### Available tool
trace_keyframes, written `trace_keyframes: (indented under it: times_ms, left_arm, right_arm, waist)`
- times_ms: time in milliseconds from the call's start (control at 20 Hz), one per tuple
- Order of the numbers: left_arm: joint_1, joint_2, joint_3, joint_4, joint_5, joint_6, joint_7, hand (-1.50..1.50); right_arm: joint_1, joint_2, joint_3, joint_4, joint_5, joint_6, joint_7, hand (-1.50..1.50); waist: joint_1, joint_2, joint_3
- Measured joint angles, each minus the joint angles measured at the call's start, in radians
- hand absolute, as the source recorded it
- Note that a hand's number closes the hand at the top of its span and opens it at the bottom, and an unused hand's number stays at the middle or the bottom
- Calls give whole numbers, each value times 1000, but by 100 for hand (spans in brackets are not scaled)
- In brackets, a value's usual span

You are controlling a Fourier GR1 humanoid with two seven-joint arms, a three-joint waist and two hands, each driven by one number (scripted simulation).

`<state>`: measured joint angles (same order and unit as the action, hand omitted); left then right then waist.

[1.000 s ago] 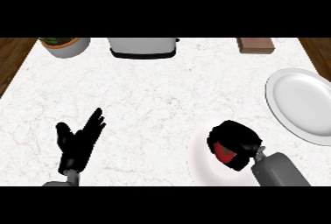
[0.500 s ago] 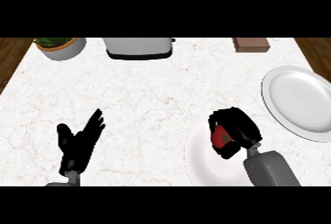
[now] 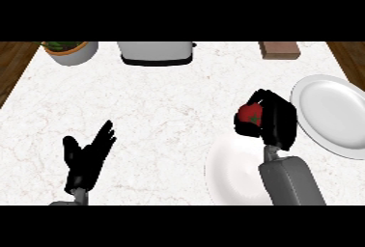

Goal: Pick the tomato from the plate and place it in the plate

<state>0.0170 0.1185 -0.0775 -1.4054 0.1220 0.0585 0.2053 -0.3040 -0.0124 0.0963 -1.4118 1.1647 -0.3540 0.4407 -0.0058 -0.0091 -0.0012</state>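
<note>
Counter (image 3: 164, 106): open marble lay between both hands.
Far plate (image 3: 335, 116): at right edge, partly cut off.
Near plate (image 3: 231, 169): at lower edge.
Right hand (image 3: 278, 120): curled round tomato (image 3: 250, 114), apparently above the plates' gap.
Left hand (image 3: 85, 157): fingers straight, resting lower left.

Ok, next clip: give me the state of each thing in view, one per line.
tomato: held in the right hand, above the counter, off both plates
right hand: curled round the tomato, between the two plates
left hand: open, resting, lower left
near plate: bare
far plate: bare, at right edge
toaster: upright, at the back
plant pot: upright, back left
</note>
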Motion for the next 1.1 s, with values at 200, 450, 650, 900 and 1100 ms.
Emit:
trace_keyframes:
  times_ms: [200, 450, 650, 900, 1100]
  left_arm:
    - [6, -5, -13, -5, -6, -5, -3, 0]
    - [2, -7, -13, -22, -11, 0, 10, 0]
    - [19, -14, -22, -42, -19, 3, 14, 0]
    - [0, -16, -12, -37, -23, 8, 24, 0]
    - [-10, -18, -6, -26, -20, 0, 23, 0]
  right_arm:
    - [-19, 8, 42, -31, 66, -169, 240, 150]
    - [-4, 10, 53, -60, 140, -303, 391, 150]
    - [17, 5, 2, -63, 116, -400, 368, 150]
    - [23, -102, -114, -2, 11, -479, 276, 150]
    - [-8, -184, -210, 106, -82, -550, 191, 150]
  waist:
    - [11, 4, 0]
    - [9, 6, 1]
    - [9, 8, 1]
    - [8, 10, 2]
    - [11, 11, 2]
